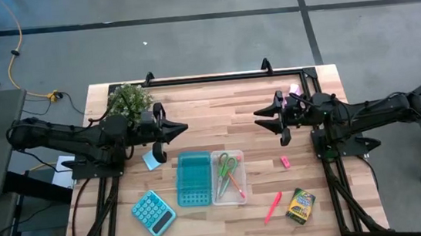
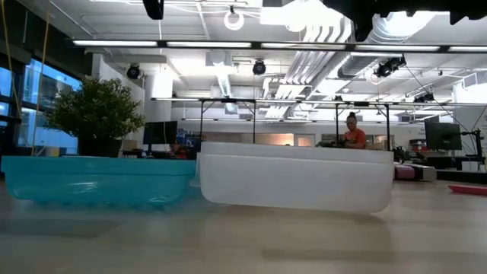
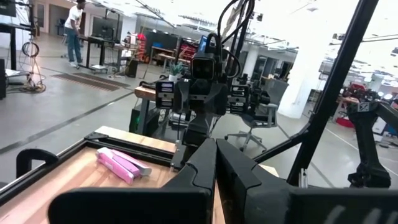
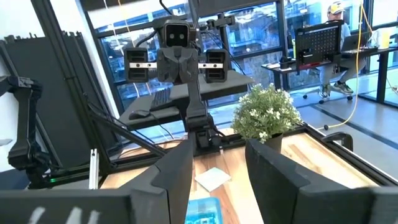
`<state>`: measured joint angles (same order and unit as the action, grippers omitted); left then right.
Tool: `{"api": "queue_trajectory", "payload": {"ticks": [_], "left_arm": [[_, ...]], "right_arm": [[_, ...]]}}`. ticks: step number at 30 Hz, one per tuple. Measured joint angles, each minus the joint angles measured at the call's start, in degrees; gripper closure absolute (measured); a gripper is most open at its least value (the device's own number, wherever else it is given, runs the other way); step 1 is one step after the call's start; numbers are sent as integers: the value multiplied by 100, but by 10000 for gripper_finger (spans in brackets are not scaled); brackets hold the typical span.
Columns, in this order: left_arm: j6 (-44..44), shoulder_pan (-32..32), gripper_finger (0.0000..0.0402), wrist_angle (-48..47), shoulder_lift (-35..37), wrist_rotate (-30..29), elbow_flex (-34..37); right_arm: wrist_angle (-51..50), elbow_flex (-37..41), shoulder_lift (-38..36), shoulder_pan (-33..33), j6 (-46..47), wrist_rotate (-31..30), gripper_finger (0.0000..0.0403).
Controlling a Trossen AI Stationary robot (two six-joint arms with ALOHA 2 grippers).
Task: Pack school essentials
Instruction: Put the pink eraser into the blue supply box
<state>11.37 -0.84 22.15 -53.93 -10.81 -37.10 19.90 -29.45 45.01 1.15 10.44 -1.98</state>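
Note:
A clear box (image 1: 228,177) at the table's middle holds green-handled scissors (image 1: 226,166) and thin pencils. Beside it on its left lies a teal tray (image 1: 194,178). A light-blue note pad (image 1: 152,159), a pink eraser (image 1: 284,162), a pink marker (image 1: 272,207) and a crayon box (image 1: 300,205) lie flat on the wood. My left gripper (image 1: 184,126) is shut and holds nothing, raised above the table left of centre. My right gripper (image 1: 259,116) hangs open and empty, raised right of centre, facing the left one. The two wrist views show my left gripper (image 3: 216,168) and my right gripper (image 4: 217,168).
A teal calculator (image 1: 154,212) lies near the front left. A potted plant (image 1: 130,100) stands at the far left corner. A pink-and-purple item (image 3: 121,165) lies at the far right edge. A black frame (image 1: 226,76) runs along the far edge. People stand beyond the table.

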Motion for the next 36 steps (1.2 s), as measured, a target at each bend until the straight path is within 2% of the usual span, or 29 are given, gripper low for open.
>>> {"api": "queue_trajectory", "payload": {"ticks": [6,11,13,17,22,25,29,36], "left_arm": [[0,0,401,0,0,-1,0],[0,0,401,0,0,-4,0],[-1,0,401,0,0,-7,0],[0,0,401,0,0,-7,0],[0,0,401,0,0,-37,0],[-2,0,401,-2,0,-47,0],[-2,0,401,-2,0,-55,0],[-3,0,401,-2,0,-55,-1]], "right_arm": [[-2,0,0,0,20,0,263],[-249,-16,0,-1,610,-123,263],[-922,-120,0,0,1057,-286,263],[-3098,-441,2,0,2416,-392,263],[-5358,-520,4,-144,3995,106,263],[-6348,-520,4,-367,4666,231,263],[-7034,-520,4,-710,5491,245,263],[-7208,-520,281,-1337,6848,487,263]]}}
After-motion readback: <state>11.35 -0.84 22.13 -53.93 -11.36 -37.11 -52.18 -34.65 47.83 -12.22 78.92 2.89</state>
